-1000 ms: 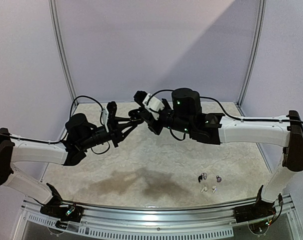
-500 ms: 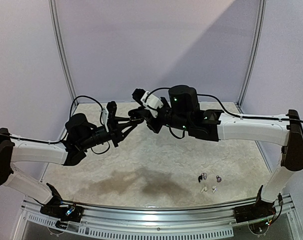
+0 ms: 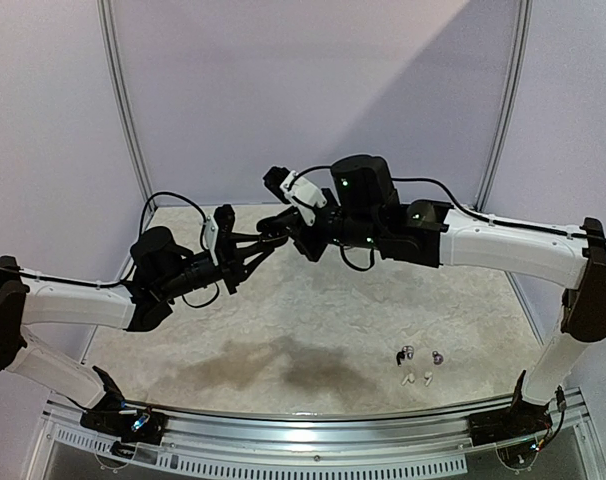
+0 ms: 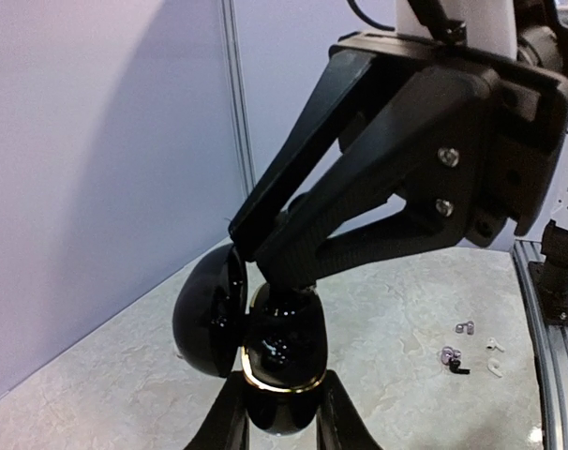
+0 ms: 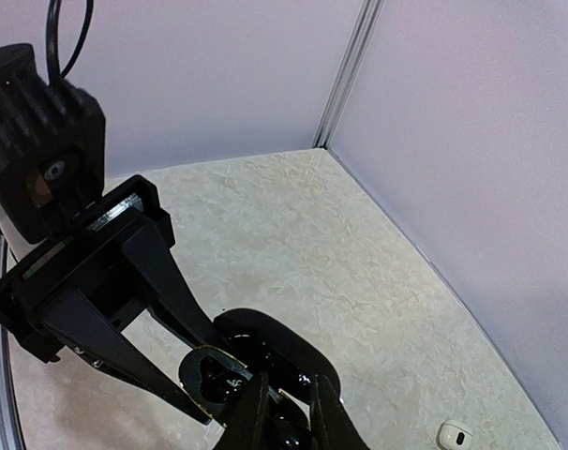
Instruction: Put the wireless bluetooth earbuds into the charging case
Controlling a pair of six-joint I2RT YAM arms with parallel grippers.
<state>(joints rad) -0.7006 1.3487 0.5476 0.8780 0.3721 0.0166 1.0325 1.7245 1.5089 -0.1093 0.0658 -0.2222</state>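
The task looks only partly under way. Both arms meet in mid-air over the far middle of the bench. The left claw (image 4: 284, 396) is clenched on the base of the charging case (image 4: 282, 352), a glossy black shell with a gold rim. Its lid (image 4: 207, 314) is swung open to one side. The right claw (image 5: 289, 392) comes at the case from the right. Its jaws are nearly together at the rim, where lid and base join. Whether they pinch the case, press an earbud home or hold nothing, I cannot tell. The well of the case is too dark to show if anything sits in it.

Five earbuds lie loose on the bench, near and to the right, well apart from the case. Two are the purplish pair (image 3: 436, 357), and just nearer lies the white stemmed pair (image 3: 408, 380). So at least these five are left to seat. One black earbud shows on the bench, beside the purplish ones, and I cannot say where the other is.

Plain pale lilac wall panels (image 3: 313, 90) close the space on three sides, joined by slim metal posts (image 3: 123, 100). The bench (image 3: 333, 300) is pale and marbled, with a broad dark shadow from the arms near the middle. A metal rail (image 3: 313, 425) runs along its near edge. A tiny white item (image 5: 455, 434) that I cannot identify lies close to the far wall.
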